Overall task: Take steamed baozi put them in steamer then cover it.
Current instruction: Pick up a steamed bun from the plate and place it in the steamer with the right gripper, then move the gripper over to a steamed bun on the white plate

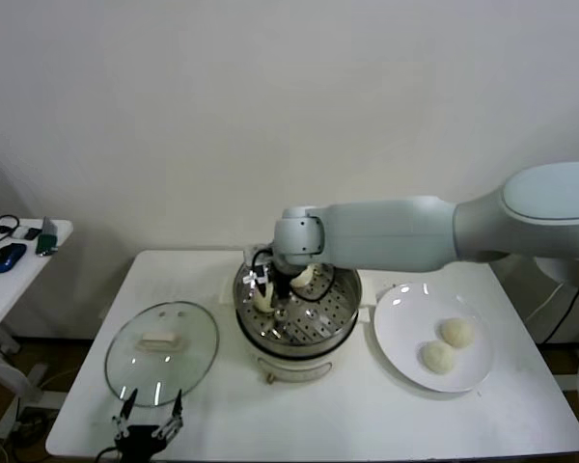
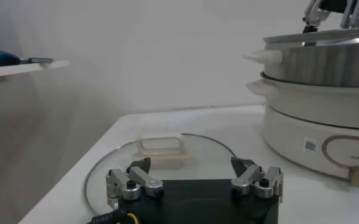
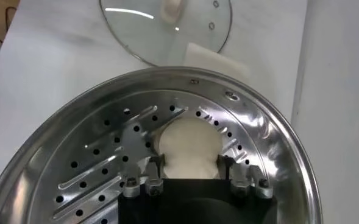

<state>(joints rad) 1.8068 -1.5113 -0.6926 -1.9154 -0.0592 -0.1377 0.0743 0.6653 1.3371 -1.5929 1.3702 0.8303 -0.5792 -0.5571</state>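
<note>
The steamer stands at the table's middle. My right gripper reaches down into it and is opening around a baozi, which sits between the fingers on the perforated tray. A second baozi lies at the steamer's back. Two more baozi lie on the white plate at the right. The glass cover lies flat on the table left of the steamer, handle up. My left gripper is open and empty at the cover's near edge, also seen in the left wrist view.
A small side table with a mouse and other items stands at the far left. The wall is close behind the table. The steamer's side rises to the right of my left gripper.
</note>
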